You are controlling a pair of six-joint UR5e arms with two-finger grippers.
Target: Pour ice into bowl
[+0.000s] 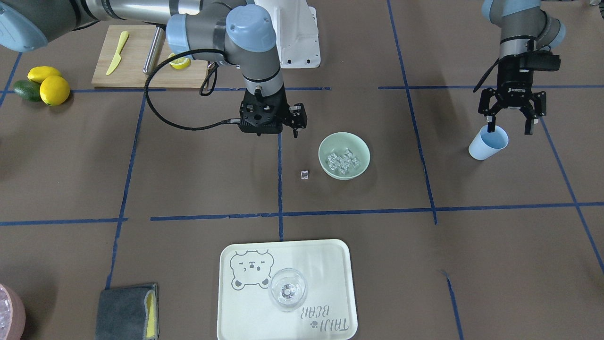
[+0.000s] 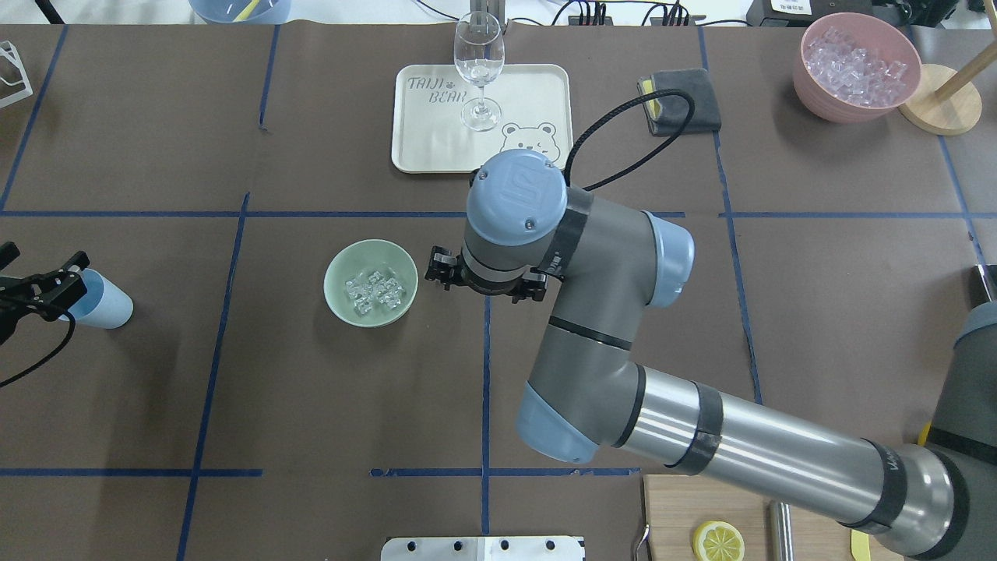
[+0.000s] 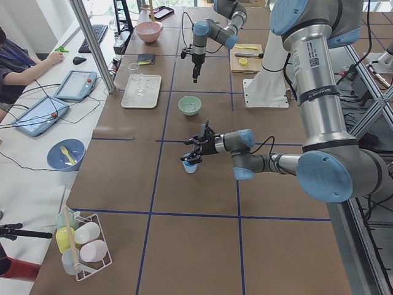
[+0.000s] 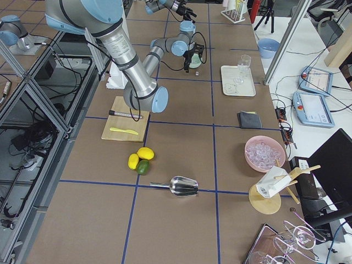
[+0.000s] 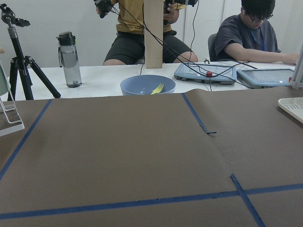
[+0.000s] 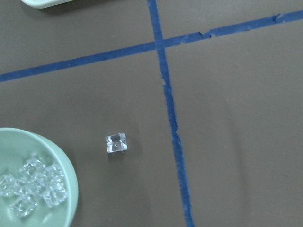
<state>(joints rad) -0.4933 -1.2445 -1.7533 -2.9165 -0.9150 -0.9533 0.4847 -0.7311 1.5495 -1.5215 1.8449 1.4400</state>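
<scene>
Bare mat all round the bowl (image 1: 344, 156), except a stray ice cube (image 1: 304, 174) just beside it on the right arm's side. The right gripper (image 1: 297, 130) and its cable (image 1: 188, 126) hang over that side. The left gripper (image 1: 510, 125), fingers spread, is at the blue cup (image 1: 488, 144), well apart, with clear mat between. On the operators' side stands a tray (image 1: 245, 321) with a wine glass (image 1: 288, 289), with a strip of mat before it.

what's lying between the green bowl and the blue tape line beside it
One stray ice cube, touching neither the bowl nor the tape line. The right wrist view shows it clearly.
</scene>
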